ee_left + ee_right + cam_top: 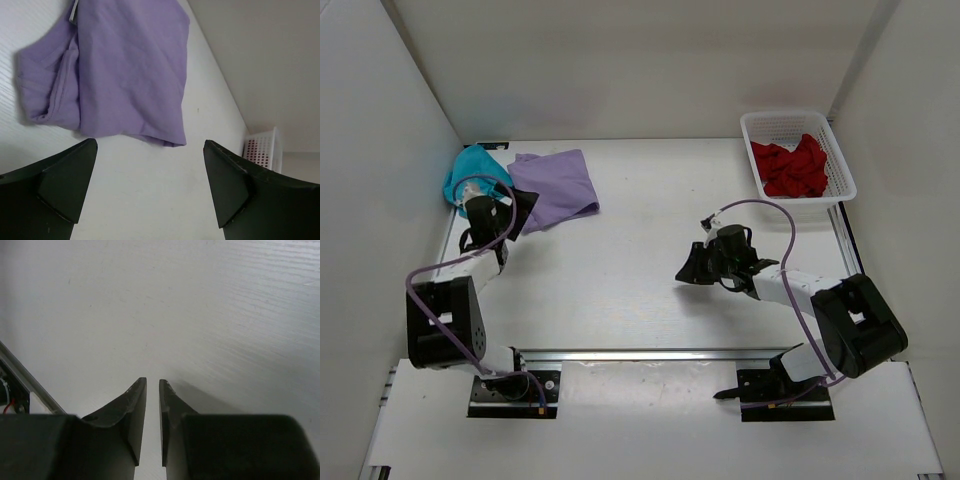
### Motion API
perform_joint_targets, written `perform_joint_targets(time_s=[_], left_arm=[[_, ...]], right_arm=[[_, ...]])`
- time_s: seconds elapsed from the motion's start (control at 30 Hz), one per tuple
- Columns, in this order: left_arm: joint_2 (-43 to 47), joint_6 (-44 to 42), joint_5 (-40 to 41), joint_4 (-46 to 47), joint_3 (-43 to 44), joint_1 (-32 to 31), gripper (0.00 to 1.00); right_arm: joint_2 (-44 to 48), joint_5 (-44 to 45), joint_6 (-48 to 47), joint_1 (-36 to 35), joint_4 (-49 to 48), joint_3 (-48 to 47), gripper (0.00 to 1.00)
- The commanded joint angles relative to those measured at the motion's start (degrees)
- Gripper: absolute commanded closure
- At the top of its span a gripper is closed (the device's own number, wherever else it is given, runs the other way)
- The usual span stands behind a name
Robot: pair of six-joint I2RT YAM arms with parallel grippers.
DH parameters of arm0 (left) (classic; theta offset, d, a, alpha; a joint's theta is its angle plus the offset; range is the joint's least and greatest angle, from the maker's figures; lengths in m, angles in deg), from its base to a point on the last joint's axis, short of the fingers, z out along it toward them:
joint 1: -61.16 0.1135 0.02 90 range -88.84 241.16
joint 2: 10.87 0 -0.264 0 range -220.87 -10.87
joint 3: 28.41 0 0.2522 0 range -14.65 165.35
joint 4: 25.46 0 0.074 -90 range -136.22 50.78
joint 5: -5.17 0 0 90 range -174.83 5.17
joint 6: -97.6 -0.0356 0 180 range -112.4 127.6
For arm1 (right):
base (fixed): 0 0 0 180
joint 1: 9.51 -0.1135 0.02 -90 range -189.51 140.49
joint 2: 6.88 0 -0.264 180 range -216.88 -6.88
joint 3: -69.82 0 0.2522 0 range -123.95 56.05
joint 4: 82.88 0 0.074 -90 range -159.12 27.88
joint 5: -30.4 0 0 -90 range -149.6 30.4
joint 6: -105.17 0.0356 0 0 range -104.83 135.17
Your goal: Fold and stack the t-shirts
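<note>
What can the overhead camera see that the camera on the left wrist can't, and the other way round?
Only the overhead view shows the teal shirt in the far left corner, the red shirt seen from above, and both arms, with the right gripper over bare table. Only the left wrist view shows the creases and hem of the purple shirt close up, and the left gripper spread wide with nothing in it. Both show the purple shirt, the table and the white basket, though the wrist view shows only the basket's side.
</note>
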Motion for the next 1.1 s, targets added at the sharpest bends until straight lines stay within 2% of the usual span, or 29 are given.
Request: perform_joint_targets(time_s=[0.0, 0.1, 0.13, 0.2, 0.4, 0.5, 0.6, 0.7, 0.77, 0.9, 1.07], left_arm=[[-4.1, -1.2, 0.5, -1.5, 1.8, -0.8, 0.01], [-8.8, 1.9, -2.9, 0.6, 0.1, 0.4, 0.02], [-8.9, 2.4, -2.7, 0.6, -0.3, 0.1, 0.01], [-10.4, 1.3, 2.5, -3.0, 0.7, -1.3, 0.01], [-18.9, 2.1, 2.8, -3.9, 6.4, -3.4, 0.01], [-22.9, 3.1, 2.4, -4.4, 9.9, -4.8, 0.17], [-25.0, 4.4, 3.5, -2.6, 10.8, -4.6, 0.74], [-27.2, 3.5, 3.3, -5.4, 15.5, -4.5, 1.00], [-27.8, 2.1, 3.3, -6.5, 19.1, -5.3, 1.00], [-30.0, -4.6, 2.9, -15.6, 36.3, -7.1, 1.00], [-37.0, -14.2, 0.3, -31.8, 64.8, -5.0, 1.00]], right_arm=[[0.2, 0.1, -1.2, -1.1, -1.1, -0.7, 0.86], [0.2, -0.4, -0.9, -1.4, -1.6, -0.7, 0.81], [0.1, -0.6, -0.8, -1.4, -1.8, -0.6, 0.77], [0.2, -0.9, -1.1, -1.4, -1.8, -1.0, 0.71], [0.3, -2.2, -0.6, -1.1, -3.0, -0.3, 0.68], [0.3, -2.8, -0.2, -0.9, -3.3, -0.5, 0.68], [0.1, -2.8, -0.1, -0.3, -3.6, -0.6, 0.68], [0.3, -3.2, -0.2, 0.7, -3.7, -0.1, 0.68], [0.4, -3.9, -0.1, 1.0, -4.0, -0.2, 0.68], [-1.5, -4.6, -0.1, 1.5, -4.2, -0.3, 0.68], [-3.8, -5.3, 0.4, 1.5, -4.5, -1.9, 0.68]])
